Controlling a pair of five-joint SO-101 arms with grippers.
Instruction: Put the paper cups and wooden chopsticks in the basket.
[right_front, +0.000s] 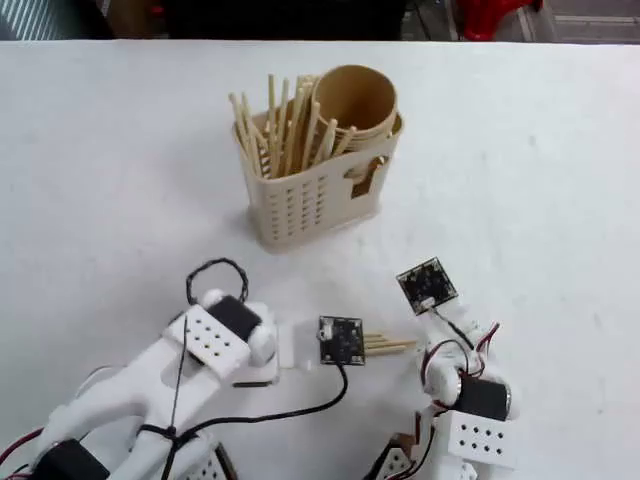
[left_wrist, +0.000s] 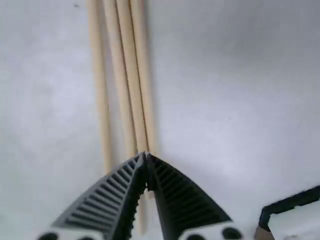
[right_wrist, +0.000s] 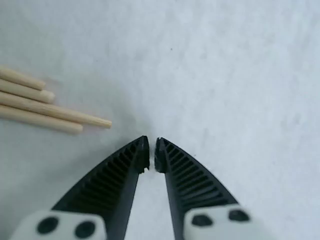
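A cream slotted basket (right_front: 318, 200) stands at the table's middle back, holding several wooden chopsticks (right_front: 275, 130) upright and stacked paper cups (right_front: 357, 100). Several loose chopsticks (right_front: 390, 344) lie flat on the table between the two arms. My left gripper (left_wrist: 146, 159) is shut, its tips meeting right over those chopsticks (left_wrist: 125, 80); I cannot tell whether it pinches one. My right gripper (right_wrist: 152, 150) is shut with nothing in it, just beyond the chopstick tips (right_wrist: 55, 112).
The white table (right_front: 520, 170) lies bare around the basket. The left arm (right_front: 215, 340) and the right arm (right_front: 470, 400) sit apart at the front edge. A black cable (right_front: 215, 272) loops by the left arm.
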